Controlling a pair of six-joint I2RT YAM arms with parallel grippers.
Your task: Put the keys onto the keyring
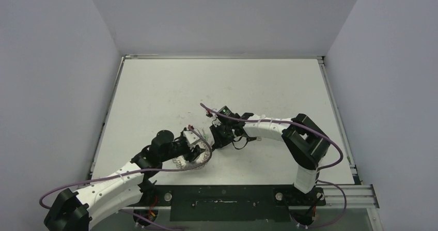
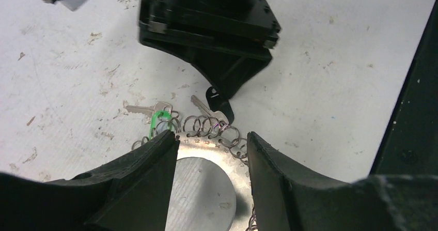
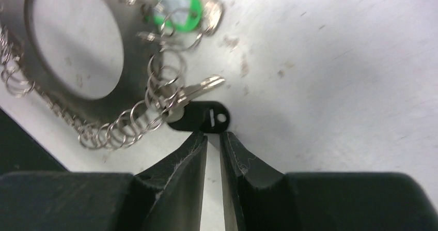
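Note:
The keyring (image 2: 204,153) is a flat grey metal ring fringed with small wire loops, lying on the table with a green tag (image 2: 157,122) at its far edge. My left gripper (image 2: 212,148) is part open above it, one finger on each side of the ring. One key (image 3: 199,89) has its silver head among the loops and its blade pointing away from them, beside a black tag. My right gripper (image 3: 213,136) is open by a narrow gap, its tips touching the black tag's near edge and nothing between them. A second key (image 2: 140,108) lies beside the green tag. From above, both grippers meet over the keyring (image 1: 193,161).
Purple cables (image 1: 330,143) loop along both arms. The white table (image 1: 217,86) is scuffed and speckled. A black rail (image 1: 222,195) runs along the near edge between the arm bases. Grey walls enclose the left, back and right sides.

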